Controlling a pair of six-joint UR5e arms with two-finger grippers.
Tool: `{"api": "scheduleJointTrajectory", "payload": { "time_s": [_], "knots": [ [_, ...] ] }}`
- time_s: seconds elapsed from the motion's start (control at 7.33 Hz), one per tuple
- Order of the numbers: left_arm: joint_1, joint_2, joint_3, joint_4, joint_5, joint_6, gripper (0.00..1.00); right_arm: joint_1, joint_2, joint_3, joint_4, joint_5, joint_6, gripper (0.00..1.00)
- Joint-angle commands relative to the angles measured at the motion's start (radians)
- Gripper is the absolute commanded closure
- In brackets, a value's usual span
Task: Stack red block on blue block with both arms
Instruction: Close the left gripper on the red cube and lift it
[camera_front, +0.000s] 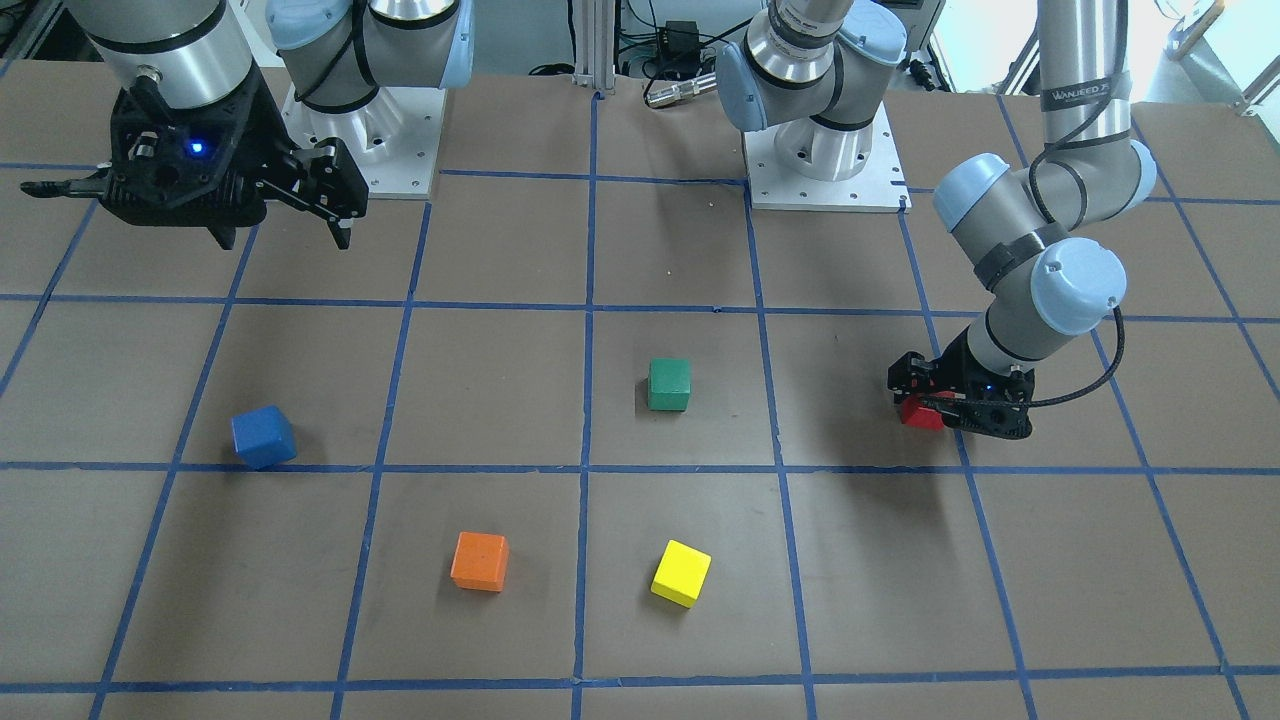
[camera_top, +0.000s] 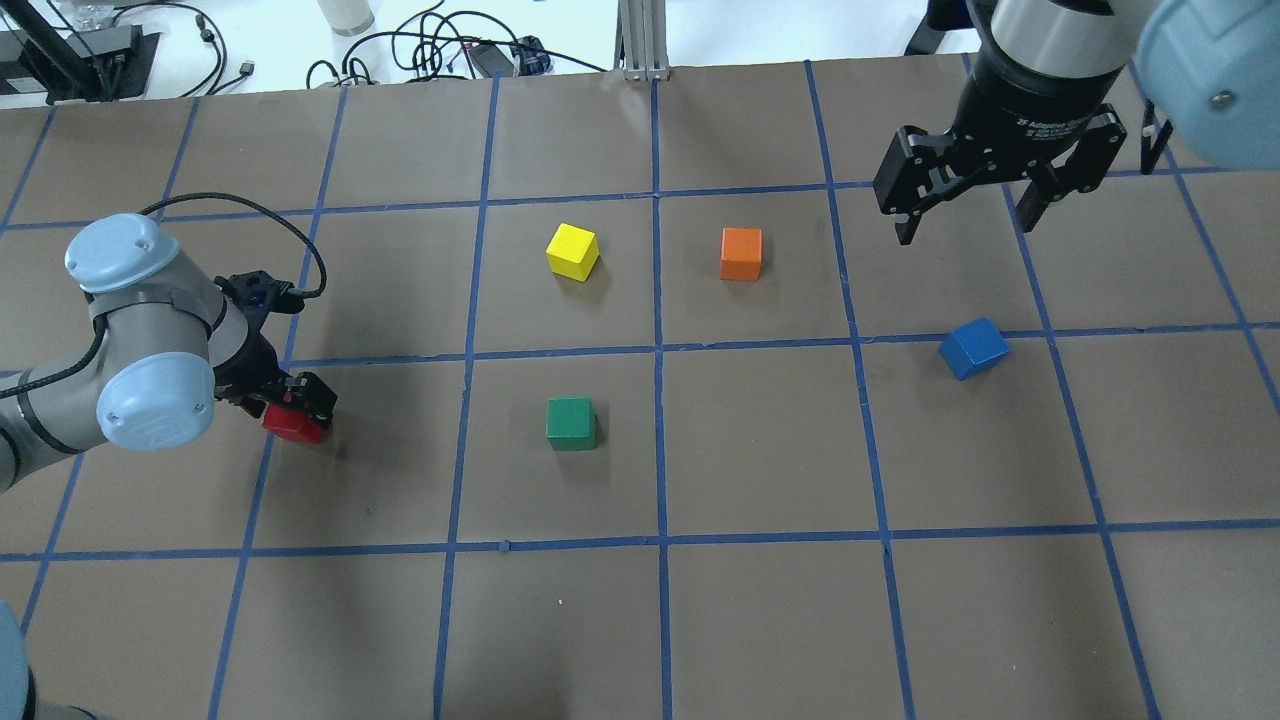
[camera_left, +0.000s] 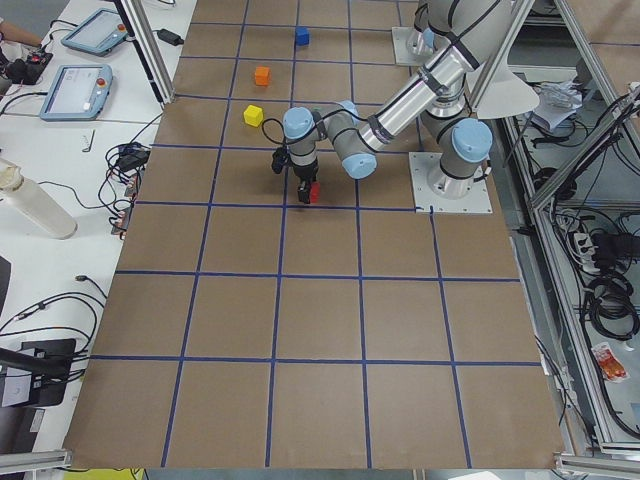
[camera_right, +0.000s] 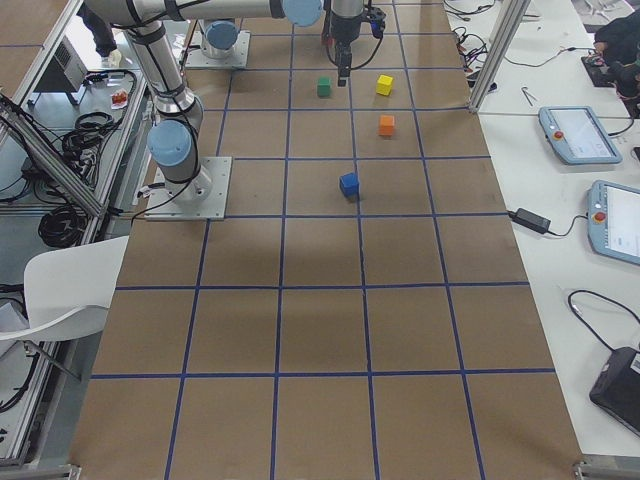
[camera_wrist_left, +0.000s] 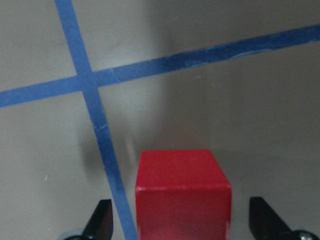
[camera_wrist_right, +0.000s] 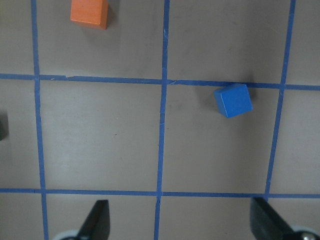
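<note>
The red block (camera_top: 293, 425) sits on the table at the left, beside a blue tape line. My left gripper (camera_top: 297, 400) is low over it. In the left wrist view the red block (camera_wrist_left: 182, 190) lies between the two fingertips (camera_wrist_left: 102, 222) with a gap on each side, so the gripper (camera_wrist_left: 182, 227) is open around it. The blue block (camera_top: 973, 347) lies at the right, turned askew to the grid. My right gripper (camera_top: 965, 225) hangs open and empty high above the table, nearer the arm bases than the blue block. The right wrist view shows the blue block (camera_wrist_right: 233, 100) below.
A green cube (camera_top: 571, 422) stands mid-table. A yellow cube (camera_top: 573, 250) and an orange cube (camera_top: 741, 253) stand farther out. Blue tape lines grid the brown table (camera_top: 760, 620). The arm bases (camera_front: 820, 160) are at the robot's edge.
</note>
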Motion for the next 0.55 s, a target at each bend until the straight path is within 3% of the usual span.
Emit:
{"api": "scheduleJointTrajectory", "payload": {
  "time_s": [0.0,0.27,0.41],
  "knots": [
    [-0.003,0.006,0.002,0.012,0.002,-0.007,0.84,0.000,0.000,0.000,0.002,0.000,0.000,0.00],
    [-0.046,0.031,0.014,-0.019,-0.010,-0.163,0.88,-0.002,0.000,0.000,0.002,0.000,0.000,0.00],
    [-0.136,0.032,0.039,-0.020,-0.008,-0.252,0.89,-0.002,0.000,0.000,0.002,0.000,0.000,0.00]
  ]
}}
